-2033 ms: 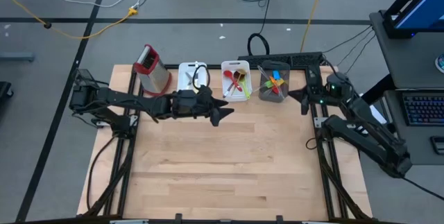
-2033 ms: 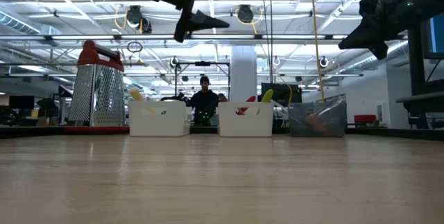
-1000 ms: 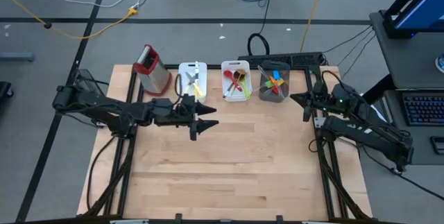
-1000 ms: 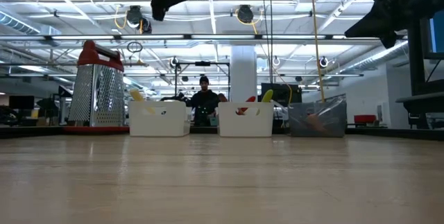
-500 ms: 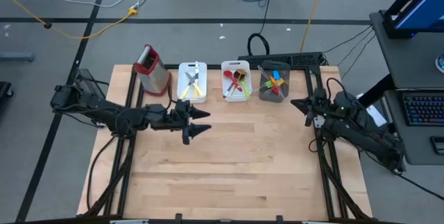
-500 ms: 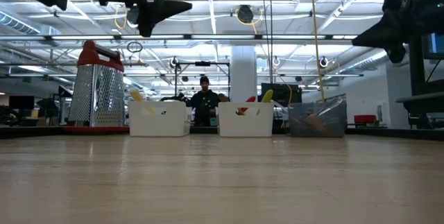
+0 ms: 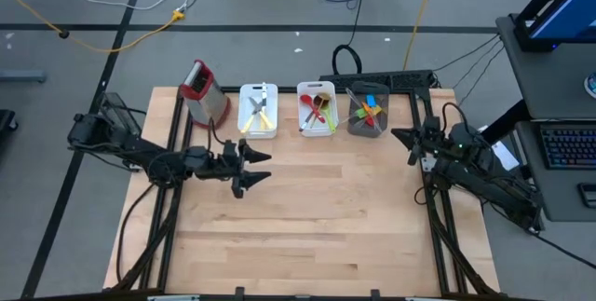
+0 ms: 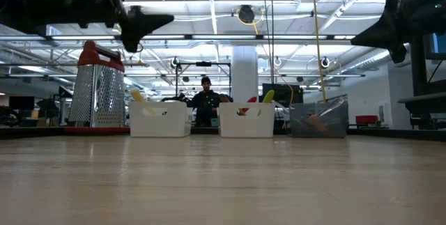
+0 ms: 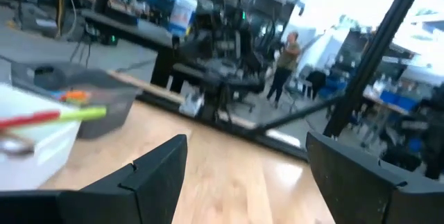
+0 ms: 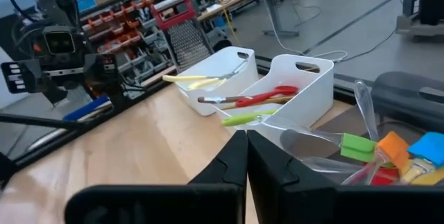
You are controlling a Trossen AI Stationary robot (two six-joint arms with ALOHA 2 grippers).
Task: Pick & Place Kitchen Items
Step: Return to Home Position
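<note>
Your left hand [image 7: 261,166] above the wooden counter [image 7: 307,217]: wide open, empty | right hand [image 10: 244,137] at counter's right edge: pinched closed, empty | orange, green and blue spatulas [image 7: 370,110]: likely light, floppy-bladed, slick; take them by the stiff handles.

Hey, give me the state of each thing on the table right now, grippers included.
Left gripper: open, empty, raised.
Right gripper: shut, empty, raised.
Box grater: upright.
Left white bin: holds pale utensils.
Middle white bin: holds a red utensil and others.
Clear bin: holds spatulas.
</note>
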